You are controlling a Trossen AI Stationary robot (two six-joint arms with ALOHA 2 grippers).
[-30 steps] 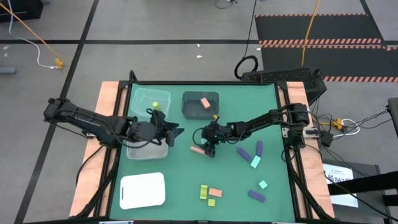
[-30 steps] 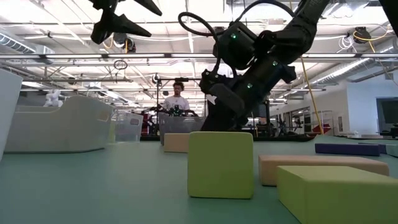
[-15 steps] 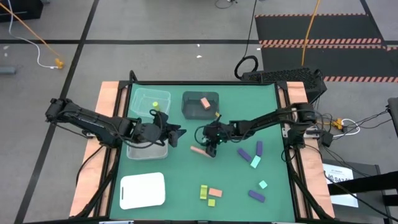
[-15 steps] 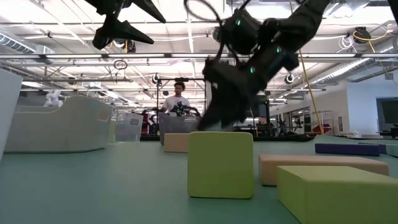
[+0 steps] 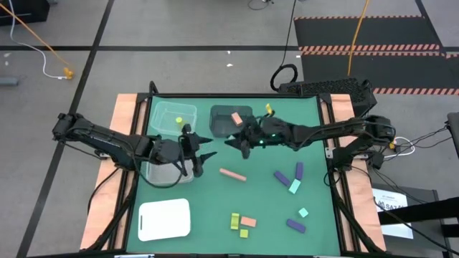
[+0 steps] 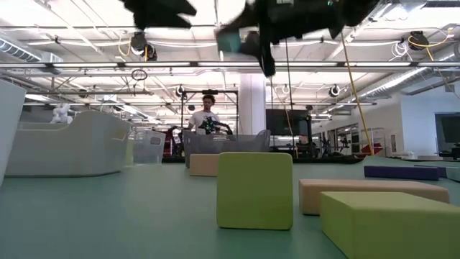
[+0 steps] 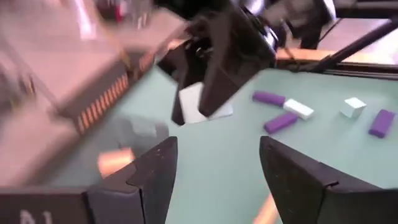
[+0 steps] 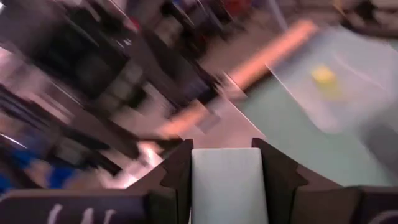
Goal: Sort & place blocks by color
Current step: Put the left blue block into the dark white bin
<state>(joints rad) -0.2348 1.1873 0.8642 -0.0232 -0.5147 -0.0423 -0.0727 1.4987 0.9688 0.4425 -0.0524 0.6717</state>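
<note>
My right gripper (image 5: 242, 141) hovers above the table beside the dark bin (image 5: 224, 127), shut on a pale mint block (image 8: 225, 183); the right wrist view shows that block (image 7: 198, 103) between its fingers. My left gripper (image 5: 199, 160) is open and hangs over the edge of a clear bin (image 5: 161, 174), holding nothing. A salmon bar (image 5: 232, 175) lies flat on the mat between the two grippers. A salmon block (image 5: 236, 117) rests in the dark bin, and a yellow-green block (image 5: 179, 120) in the far clear bin (image 5: 163, 115). My right gripper pinches the pale mint block (image 8: 225, 163) between its two fingers (image 8: 177, 180), one on each side face. The block is lifted clear of the table, high in the low view (image 6: 230, 40).
Loose blocks lie on the mat's right and near parts: purple bars (image 5: 281, 177) (image 5: 299, 169) (image 5: 295, 226), mint blocks (image 5: 294, 186) (image 5: 303, 213), yellow-green blocks (image 5: 234, 221) (image 5: 244, 233) and a salmon one (image 5: 248, 221). A white tray (image 5: 164, 218) sits near the left front corner.
My right gripper has risen from the mat beside the salmon bar, quickly and almost straight up. My left gripper has shifted a little toward the near edge and rolled about its own length. The salmon bar has stayed on the mat.
</note>
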